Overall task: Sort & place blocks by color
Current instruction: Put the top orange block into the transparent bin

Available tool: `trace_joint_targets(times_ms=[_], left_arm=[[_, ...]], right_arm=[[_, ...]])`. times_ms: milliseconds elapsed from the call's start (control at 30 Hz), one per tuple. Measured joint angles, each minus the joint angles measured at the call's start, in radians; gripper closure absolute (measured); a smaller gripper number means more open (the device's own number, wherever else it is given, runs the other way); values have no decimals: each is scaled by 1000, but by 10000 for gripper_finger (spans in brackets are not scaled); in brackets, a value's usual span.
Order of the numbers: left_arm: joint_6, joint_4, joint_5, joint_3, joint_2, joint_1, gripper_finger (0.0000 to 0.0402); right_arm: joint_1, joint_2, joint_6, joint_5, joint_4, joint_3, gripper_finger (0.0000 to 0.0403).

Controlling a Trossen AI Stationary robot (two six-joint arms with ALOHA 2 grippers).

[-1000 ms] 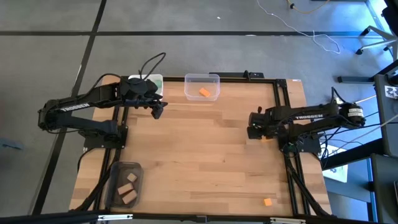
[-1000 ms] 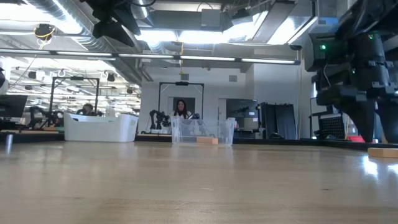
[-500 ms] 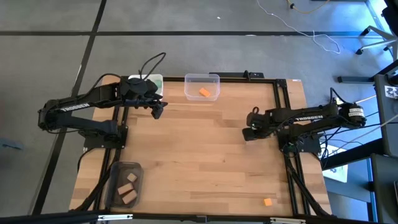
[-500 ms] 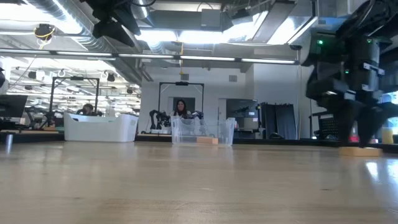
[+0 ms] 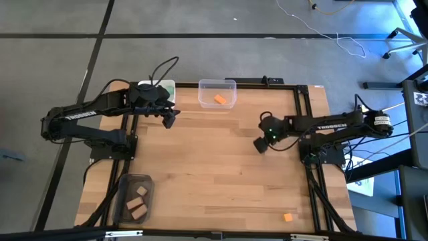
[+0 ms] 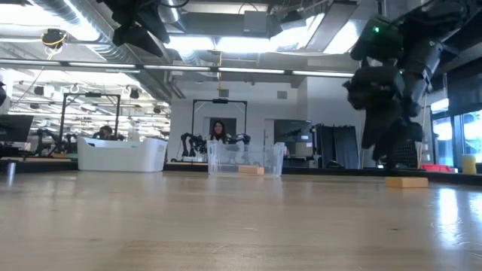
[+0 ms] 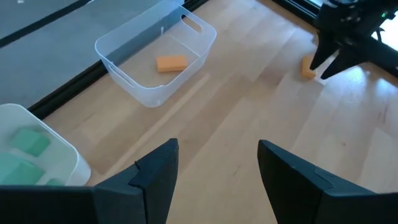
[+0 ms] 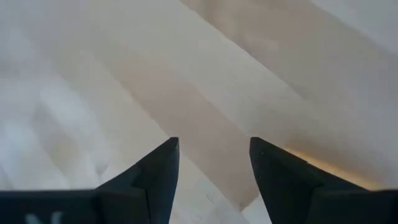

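Right arm over the pale wooden tabletop, one orange block stranded.

The right pincer hangs apart and empty mid-table; the left pincer, also apart, waits near the clear plastic bin. The small orange wooden cube lies far off at the near edge; a long reach risks nudging it overboard.

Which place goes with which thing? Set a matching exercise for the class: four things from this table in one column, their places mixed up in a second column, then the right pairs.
Things
1. clear bin
2. dark grey bin
3. loose orange block
4. right pincer

Places
A. holds three tan blocks, at the table's near left corner
B. open above bare wood, right of the table's middle
C. holds one orange block, at the table's far edge
D. alone on the wood near the table's near right corner

Pairs: 1-C, 2-A, 3-D, 4-B
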State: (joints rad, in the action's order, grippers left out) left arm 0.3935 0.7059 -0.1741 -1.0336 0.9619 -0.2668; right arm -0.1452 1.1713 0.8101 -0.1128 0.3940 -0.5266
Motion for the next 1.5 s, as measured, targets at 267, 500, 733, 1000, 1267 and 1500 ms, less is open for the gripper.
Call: trace_joint_targets(times_ms=[267,500,733,1000,1267,1500], left_arm=[[-12,0,0,0,0,0,192],[-12,0,0,0,0,0,192],[-12,1,0,0,0,0,192],[-13,4,0,0,0,0,192],[-11,4,0,0,0,0,192],[-3,4,0,0,0,-1,192]], right_arm=[[0,-1,-409,15,95,-122,205],[22,-1,-579,3,349,-285,205],[49,-3,-697,181,721,-524,205],[51,-3,-866,163,823,-471,205],[51,-2,-1090,153,583,-285,205],[51,11,-1163,57,426,-170,205]])
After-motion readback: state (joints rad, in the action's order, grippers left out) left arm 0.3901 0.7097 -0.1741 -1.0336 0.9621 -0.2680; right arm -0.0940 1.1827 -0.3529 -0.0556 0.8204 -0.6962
